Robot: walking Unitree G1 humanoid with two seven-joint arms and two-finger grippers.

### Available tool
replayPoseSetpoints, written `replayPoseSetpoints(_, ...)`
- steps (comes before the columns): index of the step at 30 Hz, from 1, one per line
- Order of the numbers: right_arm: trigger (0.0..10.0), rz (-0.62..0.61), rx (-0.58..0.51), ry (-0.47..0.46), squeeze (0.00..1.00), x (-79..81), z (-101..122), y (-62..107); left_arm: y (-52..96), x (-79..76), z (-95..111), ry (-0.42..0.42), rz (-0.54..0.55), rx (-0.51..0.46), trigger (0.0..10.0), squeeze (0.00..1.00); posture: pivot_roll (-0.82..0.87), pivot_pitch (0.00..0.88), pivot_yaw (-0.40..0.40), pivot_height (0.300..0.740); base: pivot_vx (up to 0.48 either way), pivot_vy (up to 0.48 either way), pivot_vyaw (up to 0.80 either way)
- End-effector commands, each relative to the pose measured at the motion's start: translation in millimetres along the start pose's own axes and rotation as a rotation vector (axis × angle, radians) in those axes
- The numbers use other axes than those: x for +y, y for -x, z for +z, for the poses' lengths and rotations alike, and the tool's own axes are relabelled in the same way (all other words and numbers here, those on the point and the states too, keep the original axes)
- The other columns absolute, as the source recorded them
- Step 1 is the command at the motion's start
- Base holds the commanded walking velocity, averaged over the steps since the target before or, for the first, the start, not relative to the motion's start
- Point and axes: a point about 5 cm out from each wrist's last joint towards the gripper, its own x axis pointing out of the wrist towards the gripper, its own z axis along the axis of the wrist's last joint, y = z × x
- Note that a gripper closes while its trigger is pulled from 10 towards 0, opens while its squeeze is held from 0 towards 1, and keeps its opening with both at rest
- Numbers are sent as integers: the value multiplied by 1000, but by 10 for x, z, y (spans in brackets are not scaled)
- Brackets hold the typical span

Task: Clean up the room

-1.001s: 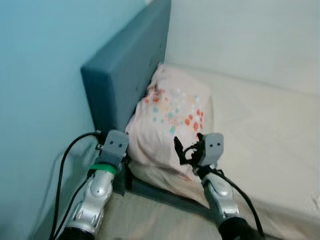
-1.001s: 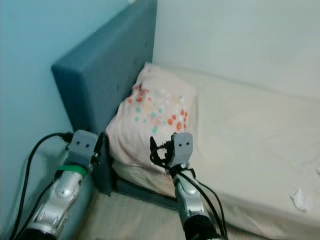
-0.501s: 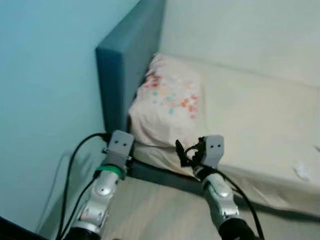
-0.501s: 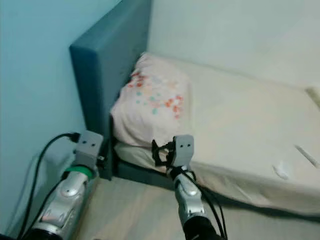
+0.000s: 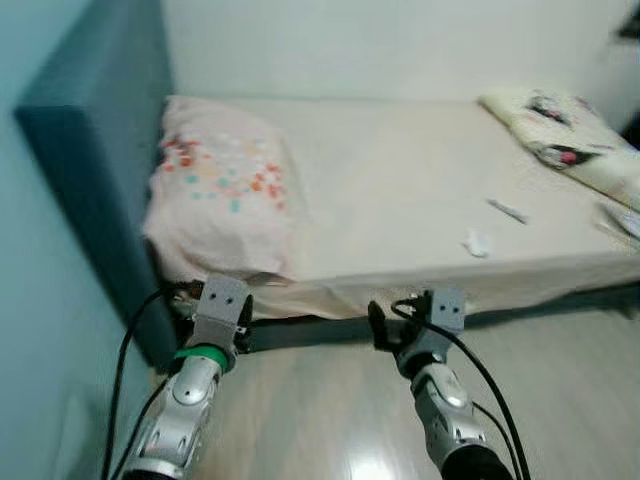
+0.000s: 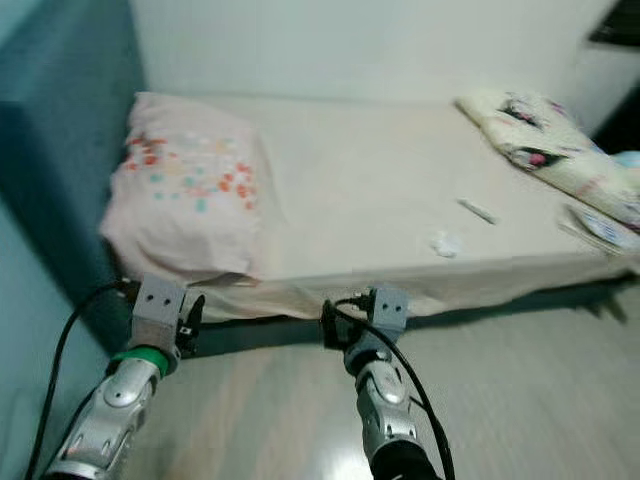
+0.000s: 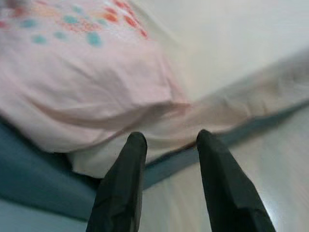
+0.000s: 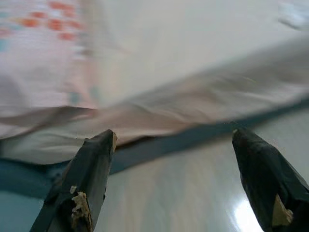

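Overhead, no writing is legible. Upper left, the spotted pillow (image 5: 220,195) lies on the bed (image 5: 400,190), its length running along the headboard (image 5: 90,190); a crumpled scrap (image 5: 476,243), perhaps tissue, lies centre-right.

Left wrist: left gripper (image 7: 166,145) parted, empty, below the pillow's edge.

Right wrist: right gripper (image 8: 174,145) spread wide, empty, over floor (image 8: 183,193).

Our way onto the bed (image 5: 400,180) lies open mid-mattress; the pillow (image 5: 215,200) blocks its headboard (image 5: 80,170) end.
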Motion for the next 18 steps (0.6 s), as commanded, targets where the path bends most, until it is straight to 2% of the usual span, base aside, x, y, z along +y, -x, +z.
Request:
replayPoseSetpoints(1,10000,-30,53,2,0,-90,-127,70,15,-28,-117,-29,-7,34,10000,0,148,8,-80,740,0,0,-800)
replayPoseSetpoints(3,10000,-37,64,11,0,-118,-151,85,10,-16,-155,-58,-6,43,10000,0,148,8,-80,740,0,0,-800)
replayPoseSetpoints(5,10000,-38,112,71,0,-259,-243,169,37,-38,-427,-62,-48,165,10000,0,140,0,-77,740,0,0,-800)
replayPoseSetpoints(7,10000,-38,112,71,0,-259,-243,169,37,-38,-427,-62,-48,165,10000,0,140,0,-77,740,0,0,-800)
replayPoseSetpoints(8,10000,-44,148,102,0,-336,-302,222,79,-55,-585,-48,-70,238,10000,0,140,0,-77,740,0,0,-800)
replayPoseSetpoints(10,10000,-56,266,226,0,-468,-498,377,193,-66,-861,-38,-82,365,10000,0,133,0,-78,740,0,0,-800)
replayPoseSetpoints(11,10000,-56,266,226,0,-468,-498,377,193,-66,-861,-38,-82,365,10000,0,133,0,-78,740,0,0,-800)
replayPoseSetpoints(13,10000,-67,324,280,0,-522,-620,484,265,-44,-1001,-33,-64,432,10000,0,141,0,-76,740,0,0,-800)
replayPoseSetpoints(18,10000,-61,289,270,0,-481,-597,465,301,-66,-1055,-85,-95,438,10000,0,115,1,-45,740,0,0,-800)
